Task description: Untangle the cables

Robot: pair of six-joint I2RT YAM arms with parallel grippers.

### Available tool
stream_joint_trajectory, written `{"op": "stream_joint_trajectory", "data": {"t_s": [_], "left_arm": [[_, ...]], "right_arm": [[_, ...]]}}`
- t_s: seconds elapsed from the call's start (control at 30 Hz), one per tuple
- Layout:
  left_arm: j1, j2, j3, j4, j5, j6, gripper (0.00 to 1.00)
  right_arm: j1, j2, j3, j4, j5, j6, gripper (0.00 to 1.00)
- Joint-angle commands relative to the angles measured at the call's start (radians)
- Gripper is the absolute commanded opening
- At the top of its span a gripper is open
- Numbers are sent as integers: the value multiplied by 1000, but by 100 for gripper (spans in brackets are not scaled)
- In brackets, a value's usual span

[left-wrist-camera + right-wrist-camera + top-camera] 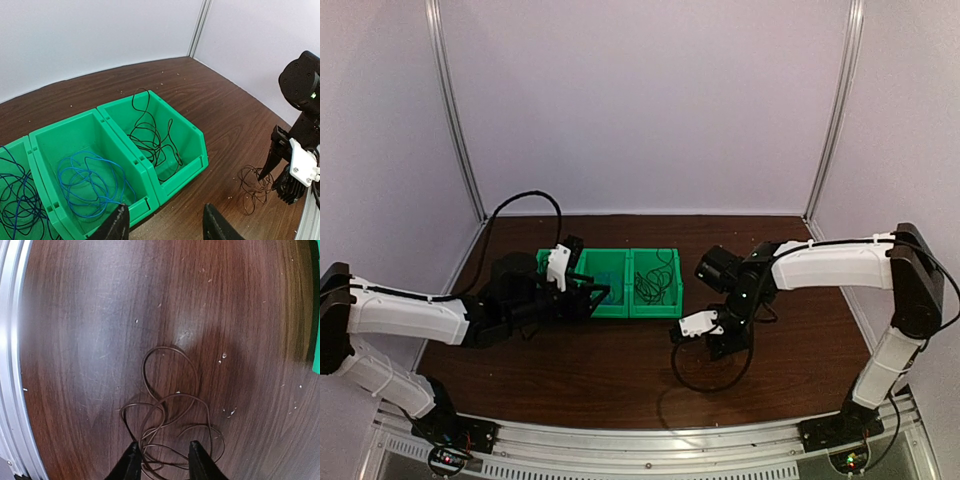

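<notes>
On the dark wooden counter (75, 315), the open right claw (163, 445) straddles thin brown curly wire (175, 395), lower loops cropped. Left claw (165, 210) gapes empty.

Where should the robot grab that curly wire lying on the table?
I'd grab the bunched strands at the near end of the wire, from straight above. It lies flat on the table, and several loops cross there, between the open fingers of the right gripper.
</notes>
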Motion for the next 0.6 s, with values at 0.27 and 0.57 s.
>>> {"op": "stream_joint_trajectory", "data": {"t_s": [0.27,0.57], "left_arm": [[-99,162,60,151,86,-40,51],[-210,389,203,247,130,-57,51]], "right_arm": [[-1,-68,178,-115,-47,45,0],[-14,-148,311,-185,-120,73,0]]}}
